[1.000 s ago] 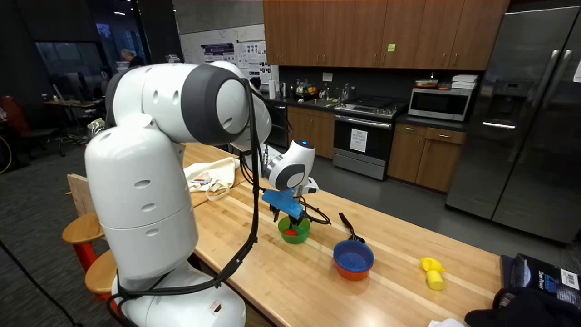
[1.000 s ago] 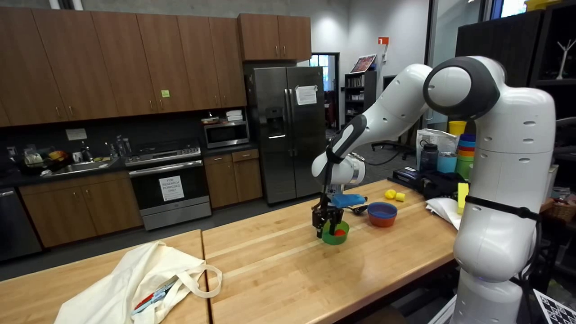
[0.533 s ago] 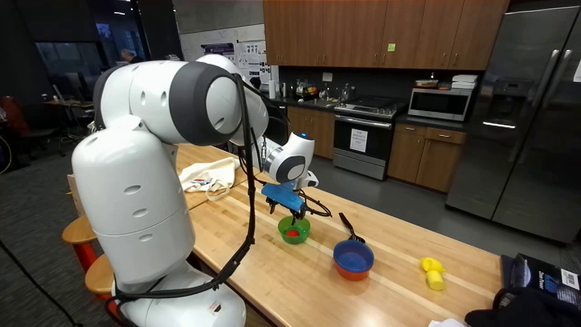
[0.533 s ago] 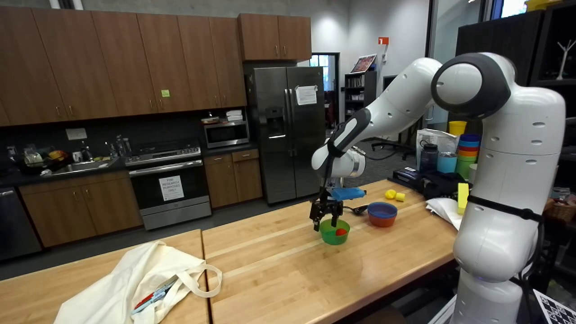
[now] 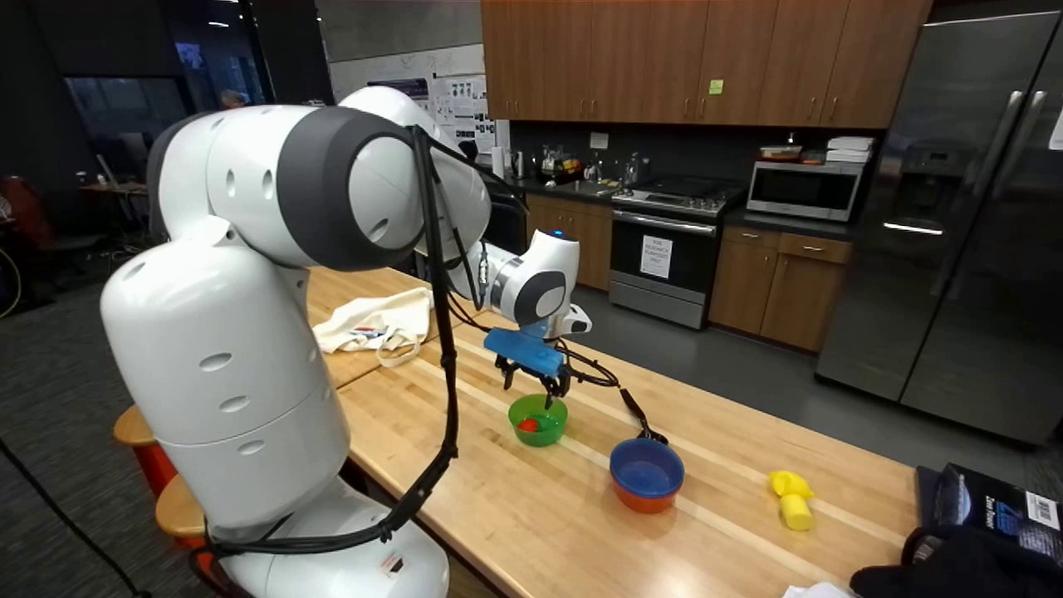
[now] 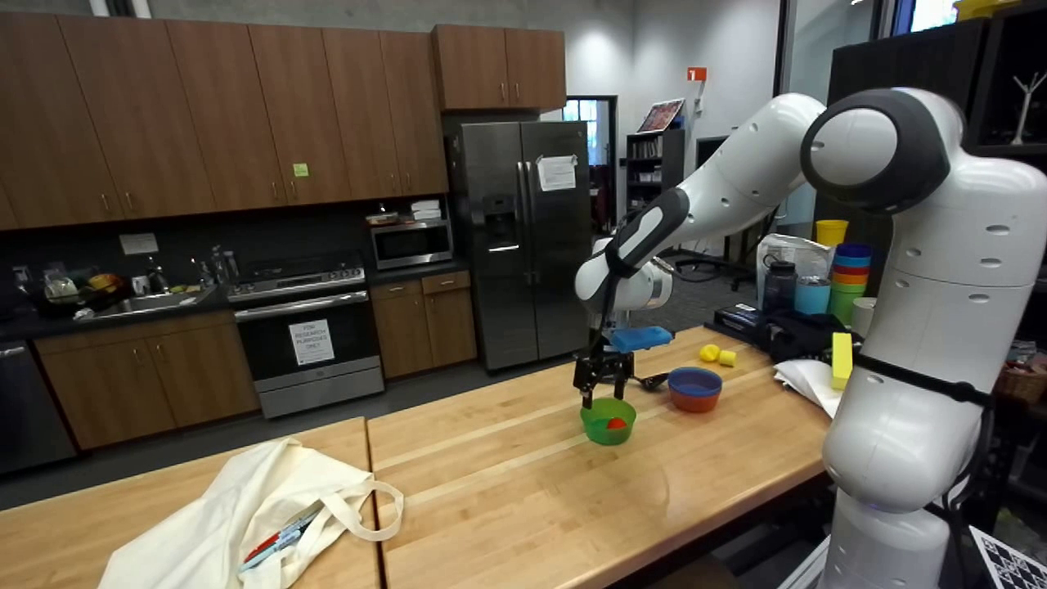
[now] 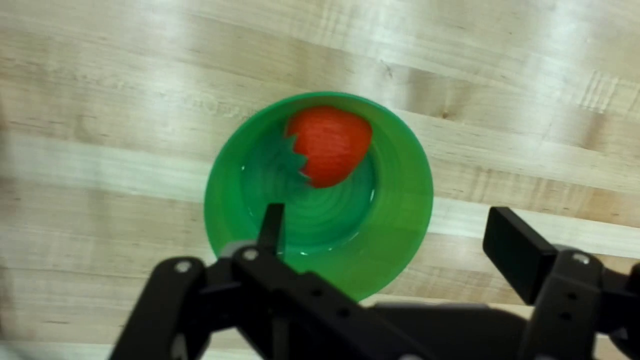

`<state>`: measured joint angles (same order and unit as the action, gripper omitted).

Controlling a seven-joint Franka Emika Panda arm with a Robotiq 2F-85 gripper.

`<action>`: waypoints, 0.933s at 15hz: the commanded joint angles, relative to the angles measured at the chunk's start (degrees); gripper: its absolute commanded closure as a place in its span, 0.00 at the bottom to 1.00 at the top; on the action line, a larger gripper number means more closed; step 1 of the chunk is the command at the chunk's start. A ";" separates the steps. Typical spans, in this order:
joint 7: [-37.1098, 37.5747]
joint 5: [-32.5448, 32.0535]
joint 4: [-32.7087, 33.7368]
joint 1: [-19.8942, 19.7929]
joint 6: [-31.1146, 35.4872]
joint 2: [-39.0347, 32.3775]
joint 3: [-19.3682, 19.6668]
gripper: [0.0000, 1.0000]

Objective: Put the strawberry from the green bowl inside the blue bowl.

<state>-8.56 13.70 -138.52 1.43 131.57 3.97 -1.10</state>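
Note:
The red strawberry lies inside the green bowl, against its wall, in the wrist view. The strawberry and the green bowl also show in both exterior views. My gripper is open and empty. It hovers just above the green bowl in both exterior views. In the wrist view its left finger overlaps the bowl and its right finger is over the table beside it. The blue bowl sits nested in an orange-red bowl.
A black utensil lies behind the blue bowl. A yellow object lies farther along the wooden table. A cream cloth bag lies at the opposite end. A box and black cloth stand at the table's edge.
My gripper has risen from inside the green bowl to above it, and has shifted slightly sideways. The strawberry stays in the green bowl, slightly shifted.

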 commanded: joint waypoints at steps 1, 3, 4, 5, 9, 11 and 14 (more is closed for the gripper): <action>3.77 -3.02 -1.40 -0.67 1.08 0.68 0.50 0.00; 5.11 -3.91 -1.85 -0.81 1.03 0.27 0.48 0.00; 5.82 -4.35 -2.16 -0.72 0.89 0.16 0.34 0.00; 6.66 -4.86 -2.42 -0.66 0.33 0.10 0.23 0.00; 8.84 -6.31 -3.99 -0.28 -0.85 0.30 -0.22 0.00; 9.68 -6.92 -4.65 -0.20 -0.92 0.11 -0.47 0.00; 10.48 -7.31 -5.13 -0.05 -1.05 0.02 -0.64 0.06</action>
<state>0.00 7.85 -142.94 1.18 131.14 3.63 -1.60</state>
